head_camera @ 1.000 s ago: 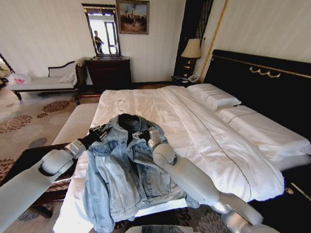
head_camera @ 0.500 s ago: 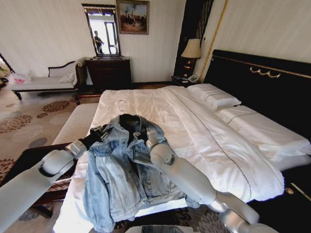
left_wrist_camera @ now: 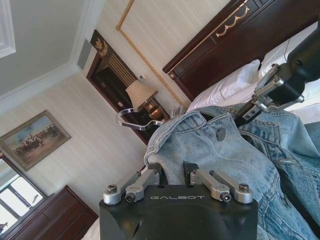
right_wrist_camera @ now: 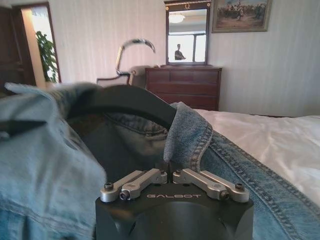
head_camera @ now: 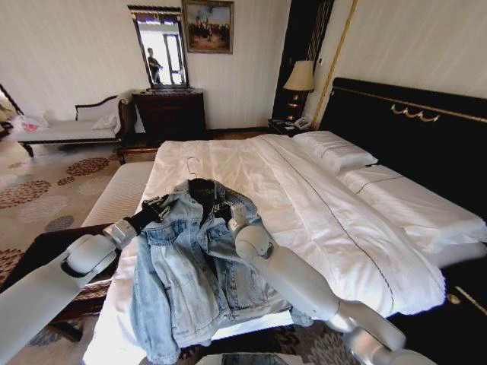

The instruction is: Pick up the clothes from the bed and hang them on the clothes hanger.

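The word "GALBOT" is written in small light letters on the black body of the left gripper (left_wrist_camera: 172, 172), in the left wrist view. The same word "GALBOT" is on the black body of the right gripper (right_wrist_camera: 167, 167), in the right wrist view. No other words or numbers can be read.

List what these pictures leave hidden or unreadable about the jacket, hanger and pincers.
- Hanger: in the head view, denim covers all but its hook and the part in the open collar.
- Left pincer: in the left wrist view, its tips are buried in the jacket.
- Right pincer: in the right wrist view, its tips vanish into the collar.
- Jacket: head view, partly hidden by the right arm.
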